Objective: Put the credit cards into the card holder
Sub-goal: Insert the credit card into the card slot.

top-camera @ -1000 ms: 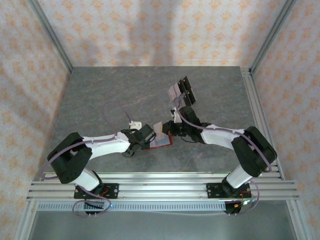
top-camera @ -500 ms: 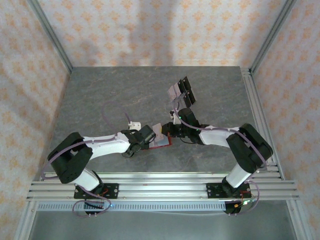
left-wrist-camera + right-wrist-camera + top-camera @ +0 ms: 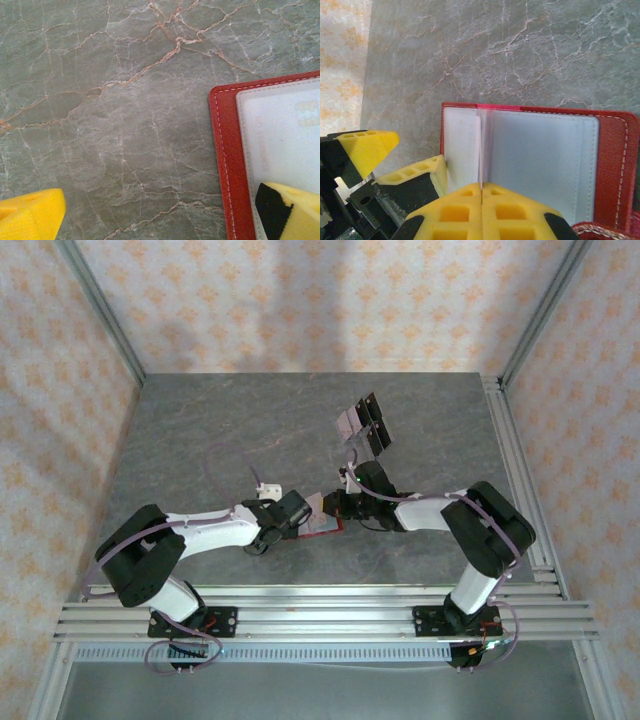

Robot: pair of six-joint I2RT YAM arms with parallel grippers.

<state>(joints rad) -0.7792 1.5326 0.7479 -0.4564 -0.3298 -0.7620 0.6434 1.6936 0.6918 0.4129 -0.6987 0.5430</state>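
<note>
right gripper (image 3: 481,192) pads pressed together on credit card (image 3: 480,145), card edge-on, upright over open card holder (image 3: 614,150) lying between both grippers. left gripper (image 3: 160,206) spread, one finger resting on card holder's clear pocket, likely pinning it. credit card looks light, stiff, slick, thin: pinch short edge, keep square to slot. card holder soft, may slide unless pinned. spare cards (image 3: 358,423) well apart, farther back.

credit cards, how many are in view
3 credit cards at least: one flat on the card holder under the left gripper, one edge-on in the right gripper, one farther back on the table, maybe more stacked.
</note>
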